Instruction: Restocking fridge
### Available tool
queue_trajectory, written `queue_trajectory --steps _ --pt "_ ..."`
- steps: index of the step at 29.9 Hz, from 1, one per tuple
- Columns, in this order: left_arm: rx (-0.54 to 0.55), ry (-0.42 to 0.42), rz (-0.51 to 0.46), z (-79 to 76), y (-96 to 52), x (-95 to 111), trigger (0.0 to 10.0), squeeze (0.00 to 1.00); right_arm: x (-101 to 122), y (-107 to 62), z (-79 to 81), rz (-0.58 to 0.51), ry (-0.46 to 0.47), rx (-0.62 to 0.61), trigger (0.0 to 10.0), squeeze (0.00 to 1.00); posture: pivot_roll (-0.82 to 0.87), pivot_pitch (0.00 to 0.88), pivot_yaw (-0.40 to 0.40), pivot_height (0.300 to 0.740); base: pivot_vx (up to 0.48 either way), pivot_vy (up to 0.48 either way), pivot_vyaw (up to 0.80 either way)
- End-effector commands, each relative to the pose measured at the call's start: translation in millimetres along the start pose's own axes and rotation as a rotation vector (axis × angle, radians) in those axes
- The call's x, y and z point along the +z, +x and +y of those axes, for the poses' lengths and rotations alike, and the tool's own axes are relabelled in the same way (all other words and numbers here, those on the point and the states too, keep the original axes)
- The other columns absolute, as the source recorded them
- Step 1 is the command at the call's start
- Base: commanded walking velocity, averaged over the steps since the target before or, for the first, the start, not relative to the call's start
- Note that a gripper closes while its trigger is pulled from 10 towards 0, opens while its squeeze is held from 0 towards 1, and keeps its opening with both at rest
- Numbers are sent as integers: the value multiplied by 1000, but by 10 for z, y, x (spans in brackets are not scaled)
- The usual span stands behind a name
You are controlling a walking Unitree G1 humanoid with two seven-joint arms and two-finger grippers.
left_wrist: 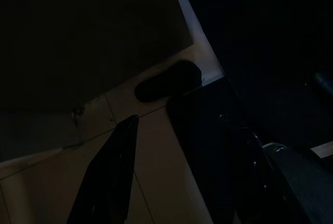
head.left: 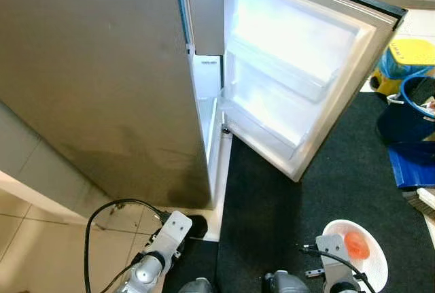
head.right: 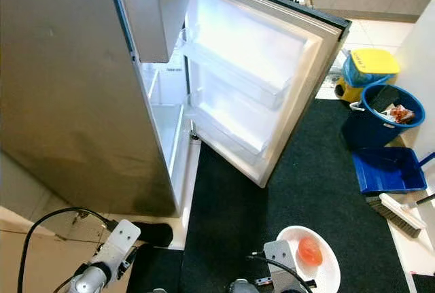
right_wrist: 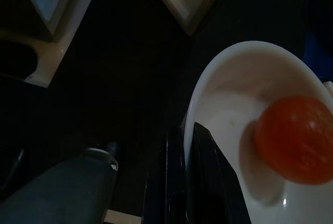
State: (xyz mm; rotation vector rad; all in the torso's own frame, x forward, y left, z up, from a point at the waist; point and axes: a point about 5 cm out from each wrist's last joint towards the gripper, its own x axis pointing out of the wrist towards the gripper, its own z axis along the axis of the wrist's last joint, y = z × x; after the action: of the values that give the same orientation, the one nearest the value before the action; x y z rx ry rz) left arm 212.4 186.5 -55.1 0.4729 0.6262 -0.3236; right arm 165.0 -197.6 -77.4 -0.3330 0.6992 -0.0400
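Round orange fruit (right_wrist: 295, 138) in white bowl (right_wrist: 229, 86)

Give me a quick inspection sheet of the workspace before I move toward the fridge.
Surface: black mat in front of the fridge, tiled floor to the robot's left.
Job's things: fridge with its door wide open, door shelves bare; white bowl holding an orange round item.
Clutter: blue bucket with rubbish, blue dustpan, brush, yellow-lidded container, all on the right.
Grippers: right gripper clamped on the bowl's rim; left gripper well above the tiles, holding nothing.
Cables: black cable looping off the left arm.
Surroundings: dark object on the floor by the fridge's base.
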Motion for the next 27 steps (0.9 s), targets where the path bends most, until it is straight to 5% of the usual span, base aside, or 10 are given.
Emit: queue_trajectory --steps 1,27 --pt "-8 -9 37 -56 -33 -94 10000 0 -49 -27 8 9 4 -2 10000 0 -71 179 6 723 0 0 0" --pt "-17 -11 32 -51 -46 -108 10000 0 -44 -24 8 9 0 0 10000 0 -67 170 7 723 0 0 0"
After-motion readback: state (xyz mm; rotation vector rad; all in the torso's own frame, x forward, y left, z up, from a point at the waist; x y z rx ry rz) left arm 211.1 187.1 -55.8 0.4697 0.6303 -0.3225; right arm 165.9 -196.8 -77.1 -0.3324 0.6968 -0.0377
